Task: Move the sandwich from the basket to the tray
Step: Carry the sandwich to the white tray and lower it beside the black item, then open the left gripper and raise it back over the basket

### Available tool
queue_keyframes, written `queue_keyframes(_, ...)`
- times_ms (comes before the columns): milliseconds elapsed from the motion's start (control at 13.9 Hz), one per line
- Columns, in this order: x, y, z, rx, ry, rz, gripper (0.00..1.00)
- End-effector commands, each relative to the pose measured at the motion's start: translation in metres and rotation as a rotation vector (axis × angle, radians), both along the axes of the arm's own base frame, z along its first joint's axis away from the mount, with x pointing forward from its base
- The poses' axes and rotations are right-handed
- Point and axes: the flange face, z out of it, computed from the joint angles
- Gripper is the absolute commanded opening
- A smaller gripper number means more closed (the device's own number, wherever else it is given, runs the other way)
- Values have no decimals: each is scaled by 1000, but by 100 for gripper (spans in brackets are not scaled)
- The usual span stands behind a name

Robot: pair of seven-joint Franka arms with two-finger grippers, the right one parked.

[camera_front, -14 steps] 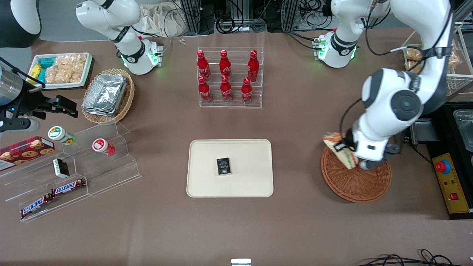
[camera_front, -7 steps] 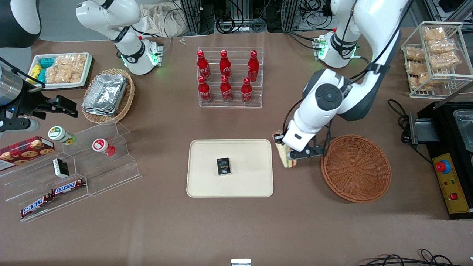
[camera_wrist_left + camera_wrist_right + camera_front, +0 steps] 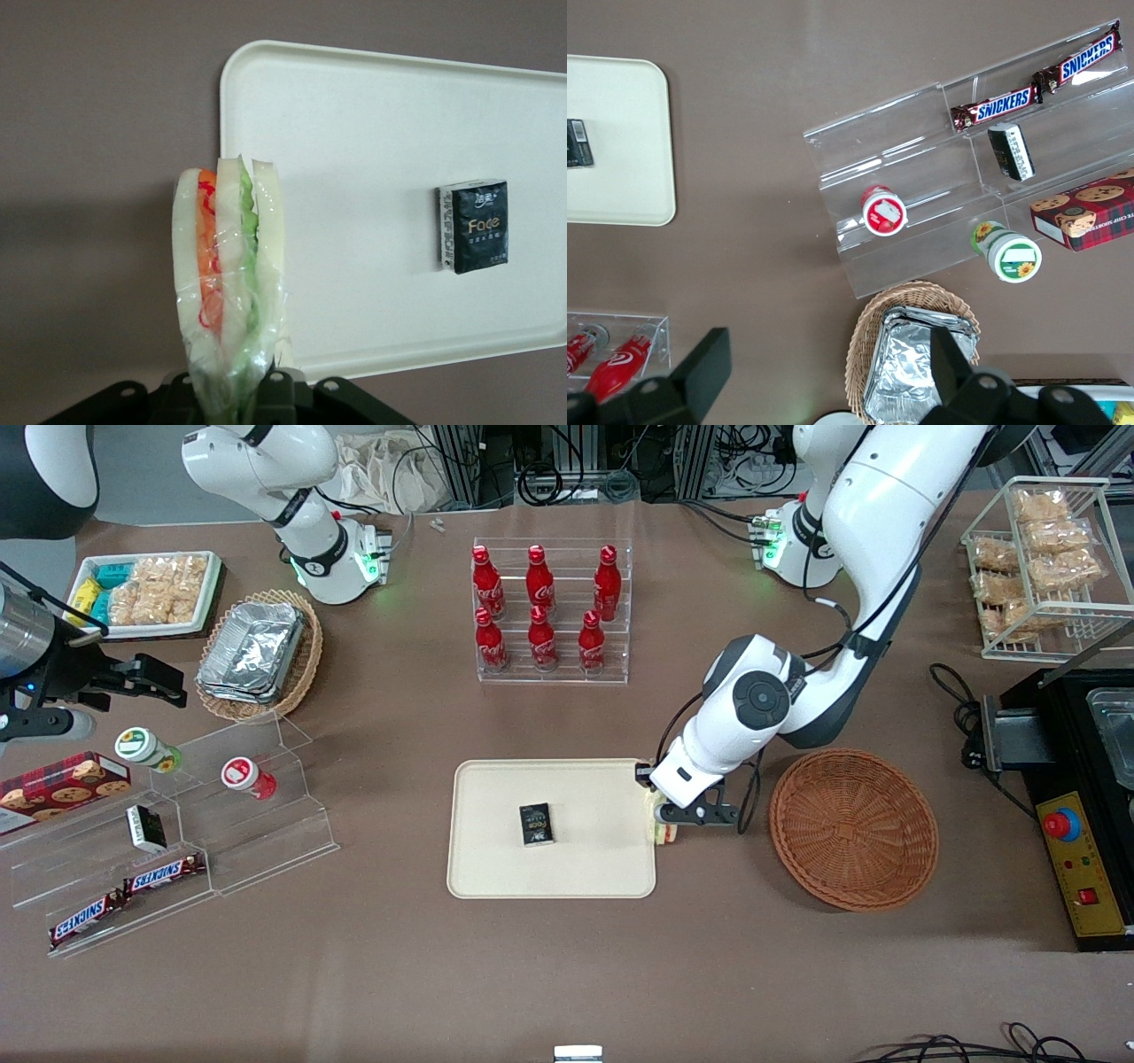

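Six red bottles (image 3: pixel 540 607) in a clear rack (image 3: pixel 552 664); black packet (image 3: pixel 536 824).

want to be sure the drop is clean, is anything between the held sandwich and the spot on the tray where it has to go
Nothing visible blocks it. The gripper holds the sandwich right at the tray edge nearest the basket. The only thing on the tray is a small black packet near its middle, leaving bare tray between it and the sandwich.

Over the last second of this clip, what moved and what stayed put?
The gripper, shut on the sandwich, carried it from above the basket to the edge of the tray nearest the basket. The basket, the tray and the black packet on it did not move.
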Motion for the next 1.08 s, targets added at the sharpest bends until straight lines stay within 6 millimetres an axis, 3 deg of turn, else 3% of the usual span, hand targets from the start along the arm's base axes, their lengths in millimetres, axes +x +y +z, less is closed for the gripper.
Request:
queue_keyframes(0, -6, -31, -7, -16, -47, -45, 0)
queue_keyframes(72, -2, -28, -17, -24, -65, -38, 0)
queue_keyframes(216, -2, -29, -20, -26, -68, -38, 0)
queue_keyframes(433, -3, -30, -28, -23, -60, -43, 12)
queue_keyframes(505, -2, -29, -30, -21, -59, -41, 23)
queue_keyframes(577, -2, -29, -32, -18, -59, -45, 50)
queue_keyframes(866, -2, -30, -33, -3, -72, -64, 94)
queue_keyframes(1010, -2, -30, -32, -6, -58, -2, 99)
